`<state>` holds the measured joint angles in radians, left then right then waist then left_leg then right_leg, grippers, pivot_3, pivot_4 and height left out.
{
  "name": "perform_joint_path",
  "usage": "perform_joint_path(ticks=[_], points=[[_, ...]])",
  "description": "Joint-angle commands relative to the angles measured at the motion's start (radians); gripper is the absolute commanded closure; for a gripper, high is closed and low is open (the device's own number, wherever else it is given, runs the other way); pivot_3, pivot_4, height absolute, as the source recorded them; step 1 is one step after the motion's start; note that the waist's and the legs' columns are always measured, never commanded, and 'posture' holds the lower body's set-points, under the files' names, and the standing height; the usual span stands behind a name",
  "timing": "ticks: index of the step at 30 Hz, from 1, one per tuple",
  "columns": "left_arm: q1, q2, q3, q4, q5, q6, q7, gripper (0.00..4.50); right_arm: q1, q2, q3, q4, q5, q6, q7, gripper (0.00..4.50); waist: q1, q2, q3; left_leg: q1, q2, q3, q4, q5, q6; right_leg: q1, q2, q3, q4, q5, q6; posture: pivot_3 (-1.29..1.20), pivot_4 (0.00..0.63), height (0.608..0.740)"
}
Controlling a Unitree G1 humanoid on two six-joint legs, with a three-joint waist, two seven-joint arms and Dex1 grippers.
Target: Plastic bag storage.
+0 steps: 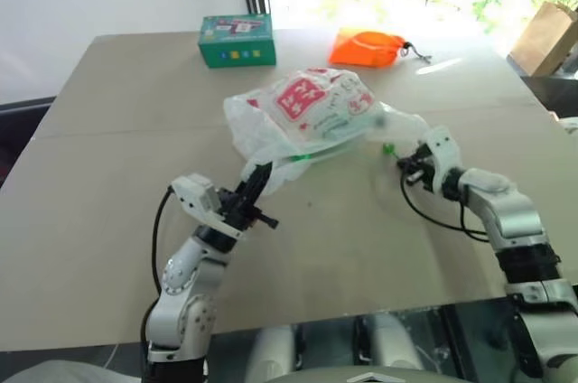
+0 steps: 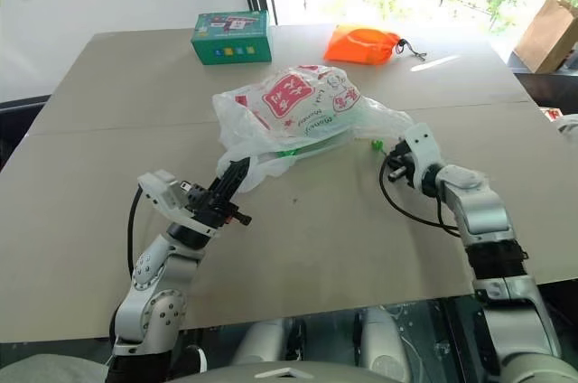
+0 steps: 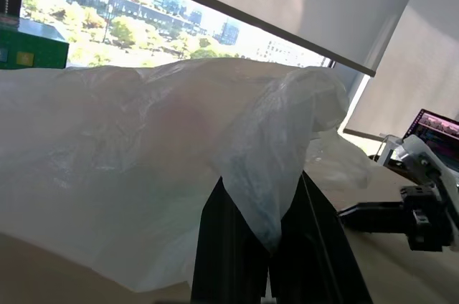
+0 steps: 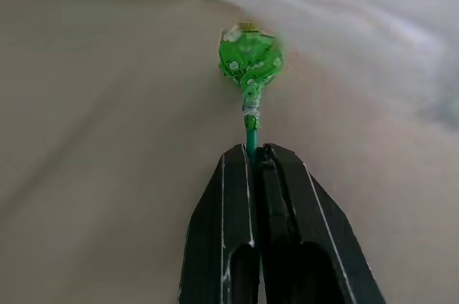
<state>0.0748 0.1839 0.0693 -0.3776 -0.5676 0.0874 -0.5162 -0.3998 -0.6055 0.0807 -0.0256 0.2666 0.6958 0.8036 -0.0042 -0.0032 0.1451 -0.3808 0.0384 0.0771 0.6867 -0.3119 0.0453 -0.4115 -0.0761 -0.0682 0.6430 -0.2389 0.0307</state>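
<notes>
We see the left gripper (image 1: 256,186) clenched on the plastic bag (image 1: 307,112) at frame centre; the right gripper (image 4: 254,152) pinches a green lollipop (image 4: 249,60) stick.

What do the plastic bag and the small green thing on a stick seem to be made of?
The plastic bag looks like thin, translucent whitish plastic film: it crinkles, lets light through and carries red print. The green thing seems a lollipop: its head is wrapped in glossy, printed green foil or plastic twisted at the neck, on a smooth green stick, probably plastic.
</notes>
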Motion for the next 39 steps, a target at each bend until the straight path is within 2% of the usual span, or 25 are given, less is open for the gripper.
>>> perform_joint_path(ticks=[1, 4, 11, 16, 19, 20, 22, 23, 24, 31, 35, 39], points=[[0.003, -0.004, -0.008, -0.021, 0.003, -0.013, -0.005, 4.50, 0.031, -0.059, 0.077, -0.205, 0.133, 0.112, 0.183, 4.42, -0.007, -0.001, 0.000, 0.000, 0.000, -0.001, 0.000, 0.000, 0.000, 0.000, 0.000, 0.000, 0.000, 0.000, 0.000, 0.00, 0.150, 0.740], [0.006, -0.004, -0.016, -0.026, 0.004, -0.015, -0.012, 4.50, -0.017, -0.010, 0.106, -0.245, 0.147, 0.148, 0.141, 4.42, -0.013, -0.001, 0.001, 0.001, 0.000, -0.003, 0.000, -0.002, 0.003, 0.000, 0.003, 0.002, 0.000, 0.000, 0.000, 0.00, 0.150, 0.740], [0.044, 0.016, -0.022, -0.036, 0.005, -0.024, -0.041, 4.50, -0.220, 0.242, 0.127, -0.096, 0.115, 0.146, -0.026, 4.42, -0.006, -0.002, 0.001, 0.001, 0.000, -0.003, 0.002, 0.001, -0.001, -0.001, 0.003, 0.002, 0.002, 0.001, -0.001, 0.00, 0.150, 0.740], [0.067, 0.019, -0.037, -0.028, 0.019, -0.037, -0.061, 4.50, -0.483, 0.489, 0.093, 0.283, -0.006, -0.068, -0.248, 4.42, -0.013, -0.002, 0.001, -0.001, -0.001, -0.001, 0.002, 0.001, -0.001, -0.004, 0.003, 0.003, 0.003, 0.001, -0.001, 0.00, 0.150, 0.740], [0.061, 0.019, -0.048, -0.023, 0.032, -0.042, -0.062, 4.50, -0.597, 0.592, -0.001, 0.463, -0.010, -0.236, -0.372, 3.56, -0.009, -0.001, 0.001, -0.002, 0.000, -0.003, 0.001, 0.001, -0.002, -0.004, 0.003, 0.001, 0.003, 0.001, -0.001, 0.00, 0.150, 0.740], [0.058, 0.017, -0.048, -0.024, 0.035, -0.044, -0.060, 4.50, -0.597, 0.599, -0.001, 0.474, -0.020, -0.267, -0.368, 3.05, -0.006, -0.002, 0.001, -0.002, 0.000, -0.003, 0.001, 0.001, -0.002, -0.004, 0.003, 0.000, 0.003, 0.001, -0.001, 0.00, 0.150, 0.740], [0.058, 0.016, -0.043, -0.027, 0.035, -0.047, -0.057, 4.50, -0.549, 0.572, 0.040, 0.443, -0.044, -0.281, -0.312, 2.06, -0.003, -0.002, 0.001, -0.003, 0.000, -0.004, 0.001, 0.001, -0.002, -0.003, 0.003, -0.001, 0.000, 0.001, -0.001, 0.00, 0.150, 0.740], [0.062, 0.015, -0.038, -0.027, 0.033, -0.049, -0.056, 4.50, -0.494, 0.530, 0.076, 0.391, -0.056, -0.269, -0.261, 1.47, -0.001, -0.003, 0.000, -0.004, -0.001, -0.003, 0.000, 0.001, -0.002, -0.003, 0.002, -0.001, 0.000, 0.001, -0.001, 0.00, 0.150, 0.740], [0.067, 0.015, -0.035, -0.027, 0.034, -0.052, -0.056, 4.50, -0.442, 0.485, 0.101, 0.338, -0.071, -0.270, -0.226, 1.08, 0.001, -0.004, 0.000, -0.005, -0.001, -0.004, 0.000, 0.001, -0.001, -0.003, 0.001, -0.001, -0.001, 0.001, -0.001, 0.00, 0.150, 0.740], [0.071, 0.005, -0.029, -0.018, 0.039, -0.058, -0.032, 4.50, -0.162, 0.232, 0.054, -0.004, 0.034, -0.167, -0.033, 1.08, -0.010, -0.002, 0.002, -0.004, -0.001, -0.003, 0.001, -0.001, 0.001, -0.003, -0.001, -0.001, -0.001, 0.001, -0.001, 0.00, 0.150, 0.740], [0.056, 0.000, -0.027, 0.003, 0.041, -0.060, -0.028, 4.50, -0.083, 0.123, -0.028, 0.052, -0.039, -0.235, -0.109, 1.08, -0.008, -0.002, 0.001, -0.001, 0.000, -0.004, 0.000, 0.000, 0.000, -0.002, 0.003, 0.000, 0.001, 0.001, -0.001, 0.00, 0.150, 0.740], [0.049, -0.001, -0.031, 0.015, 0.045, -0.066, -0.029, 4.50, -0.095, 0.099, -0.103, 0.141, -0.055, -0.249, -0.188, 1.08, -0.009, -0.002, 0.002, 0.000, 0.000, -0.001, 0.001, 0.000, -0.001, -0.001, 0.003, 0.004, 0.001, 0.001, -0.001, 0.00, 0.150, 0.740]])
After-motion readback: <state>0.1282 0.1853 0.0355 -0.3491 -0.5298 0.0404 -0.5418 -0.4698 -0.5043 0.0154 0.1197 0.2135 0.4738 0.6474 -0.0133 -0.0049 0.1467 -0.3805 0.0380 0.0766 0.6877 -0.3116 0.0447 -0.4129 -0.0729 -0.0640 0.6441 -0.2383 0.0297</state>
